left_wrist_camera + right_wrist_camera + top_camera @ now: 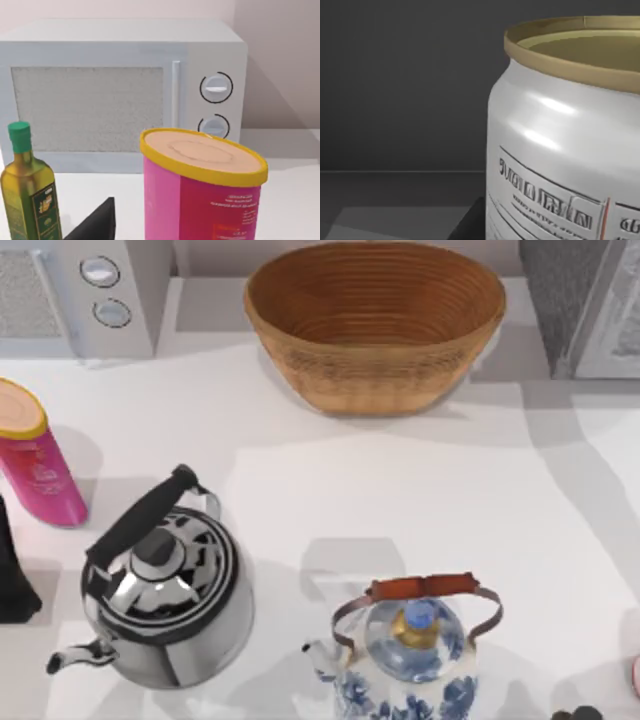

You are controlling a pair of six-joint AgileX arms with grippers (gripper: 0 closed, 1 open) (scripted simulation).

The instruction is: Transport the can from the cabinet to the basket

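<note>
Right tool: our right wrist view looks straight at the can (565, 145) at very close range, inside a dark enclosure that we take to be the cabinet. Only one of the tool's own fingers appears there, dark at the bottom edge just left of the can, so we cannot tell how wide they stand or whether they have hold of anything.

The can stands upright, long axis vertical, gold-rimmed top up, silver shoulder above the printed label. Judgement: the can lies directly ahead of the right tool, and the right arm is plainly the nearer one, so the grasp should be a sideways one across the body.

Left tool: parked at the table's left edge; its wrist view faces the pink cylinder (202, 195), an olive oil bottle (29, 192) and the microwave (120, 95). Its opening we cannot tell either.

Outward on the table (400, 490): the basket (376, 325) sits at the far middle, mouth up and nothing in it. A steel kettle (165, 585) and a blue-and-white kettle (415, 655) stand on the near side, well apart from the basket. The carry is not yet done.
</note>
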